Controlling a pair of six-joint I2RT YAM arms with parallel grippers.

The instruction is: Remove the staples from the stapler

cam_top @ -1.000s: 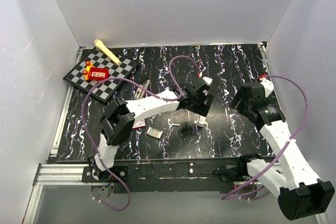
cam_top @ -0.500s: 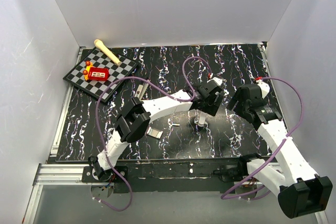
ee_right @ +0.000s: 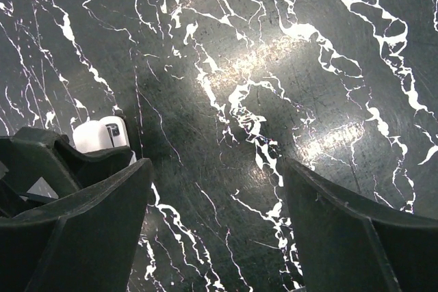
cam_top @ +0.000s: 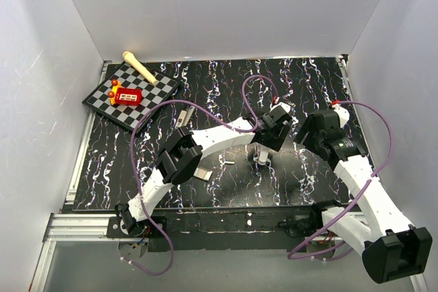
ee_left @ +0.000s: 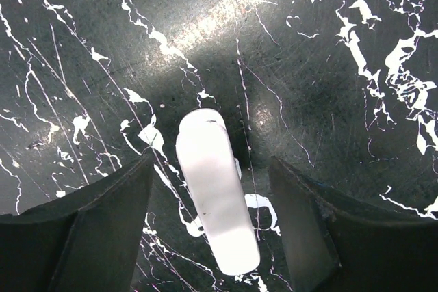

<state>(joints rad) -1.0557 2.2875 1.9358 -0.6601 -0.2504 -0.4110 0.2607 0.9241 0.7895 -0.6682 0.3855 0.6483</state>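
Note:
The stapler (cam_top: pixel 184 115) lies slim and white on the table under my left gripper. The staples (cam_top: pixel 229 163), a tiny grey strip, rest on the dark marbled table left of my left gripper (cam_top: pixel 263 153). My left gripper (ee_left: pixel 211 165) is open and straddles the white rounded oblong stapler (ee_left: pixel 215 203), with a gap on each side of it. The same stapler (cam_top: pixel 260 160) pokes out below the gripper in the top view. My right gripper (cam_top: pixel 309 135) (ee_right: pixel 215 172) stands open over bare table just right of the left one, holding nothing.
A chessboard (cam_top: pixel 147 104) with a red toy (cam_top: pixel 127 96) and a wooden stick (cam_top: pixel 140 67) sits at the back left. A flat silvery rectangle (cam_top: pixel 200 172) lies by the left arm's elbow. White walls close in the table on three sides.
My left arm has stretched to the right and its gripper now sits over the white stapler, jaws slightly narrower. The right gripper has edged a little left.

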